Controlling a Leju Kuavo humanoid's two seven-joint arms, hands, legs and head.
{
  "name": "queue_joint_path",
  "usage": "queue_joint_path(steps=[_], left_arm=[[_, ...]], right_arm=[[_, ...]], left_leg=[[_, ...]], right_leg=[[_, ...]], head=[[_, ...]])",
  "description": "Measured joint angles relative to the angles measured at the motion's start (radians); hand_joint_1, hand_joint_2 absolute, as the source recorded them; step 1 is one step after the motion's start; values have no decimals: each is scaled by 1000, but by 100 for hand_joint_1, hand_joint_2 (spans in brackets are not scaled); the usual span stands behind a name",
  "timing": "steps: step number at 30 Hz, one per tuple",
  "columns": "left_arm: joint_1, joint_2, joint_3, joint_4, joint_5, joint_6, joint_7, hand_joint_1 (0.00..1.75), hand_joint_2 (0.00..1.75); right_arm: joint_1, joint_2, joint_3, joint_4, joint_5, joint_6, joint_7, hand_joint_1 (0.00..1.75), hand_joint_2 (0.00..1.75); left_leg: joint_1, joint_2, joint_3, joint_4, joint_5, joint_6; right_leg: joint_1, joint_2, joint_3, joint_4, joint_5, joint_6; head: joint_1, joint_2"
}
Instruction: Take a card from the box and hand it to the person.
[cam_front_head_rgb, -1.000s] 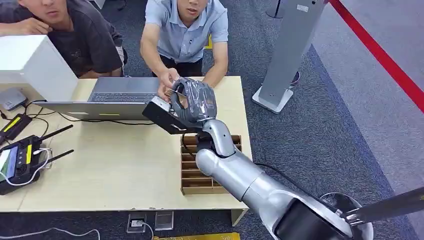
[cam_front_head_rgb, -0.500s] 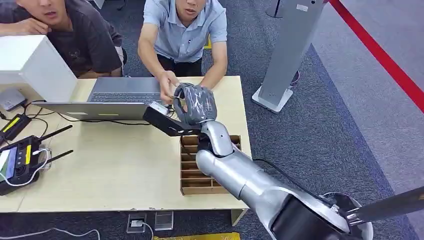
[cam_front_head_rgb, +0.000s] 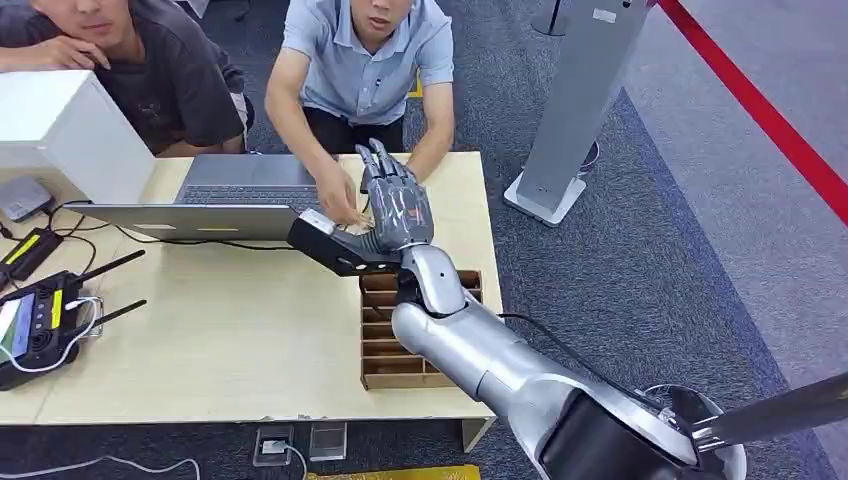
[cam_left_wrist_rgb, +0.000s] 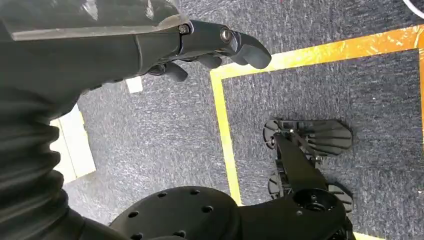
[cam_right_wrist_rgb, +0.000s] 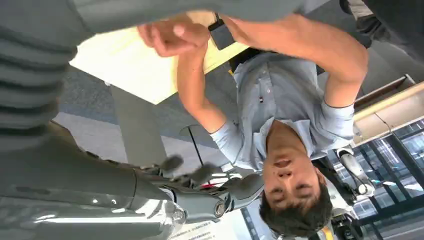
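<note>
Judging from how things lay, the handover was all but done. Nearest, the partitioned box (cam_front_head_rgb: 385, 345) sat at the table's (cam_front_head_rgb: 230, 330) near right corner. Beyond it the right hand (cam_front_head_rgb: 395, 200) was raised with fingers spread apart, nothing held. The card could not be made out; it was presumably in the person's hand (cam_front_head_rgb: 338, 203) just beside. Only withdrawing remained.

Two people (cam_front_head_rgb: 365, 60) sit behind one pale wooden desk (cam_front_head_rgb: 230, 330); on it one grey open laptop (cam_front_head_rgb: 225, 190) and one brown slotted cardboard box (cam_front_head_rgb: 385, 350) (partly hidden).
</note>
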Motion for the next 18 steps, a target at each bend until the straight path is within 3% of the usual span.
queue_joint_path(steps=[5,9,11,12,14,16,17,18], left_arm=[[0,0,0,0,11,0,6,0,175],[1,0,0,0,32,5,19,0,175],[3,0,0,0,41,10,19,0,175],[5,0,0,0,42,11,18,0,175],[8,0,0,0,41,12,15,0,175],[7,-1,0,0,36,12,15,0,175],[7,-1,0,0,34,12,14,0,175],[9,-1,0,0,32,10,12,0,175]], right_arm=[[0,-10,0,-6,-5,13,41,0,175],[3,-42,-1,-67,-27,210,199,0,175],[26,-63,-6,-129,26,200,230,0,175],[63,-75,-30,-190,110,137,179,0,175],[186,-67,-120,-350,371,-67,-48,0,175],[289,-51,-204,-469,482,-84,-296,0,175],[332,-44,-250,-514,464,-84,-374,0,175],[364,-41,-293,-549,435,-84,-403,0,175]], left_leg=[[0,0,0,0,0,0],[0,0,0,0,0,0],[0,0,0,0,0,0],[0,0,0,0,0,0],[0,0,0,0,-1,-1],[0,-1,0,0,-1,-1],[0,-2,0,0,-2,-1],[0,-2,0,0,-2,-1]], right_leg=[[0,0,0,0,0,0],[0,0,0,0,0,0],[0,0,0,0,0,0],[0,0,0,0,0,0],[0,1,-1,0,0,0],[0,-1,-1,-1,-2,0],[0,-2,0,-1,-3,0],[0,-3,0,-1,-3,0]], head=[[0,0],[0,0],[0,0],[2,0],[4,0],[-3,0],[-4,0],[-5,0]])
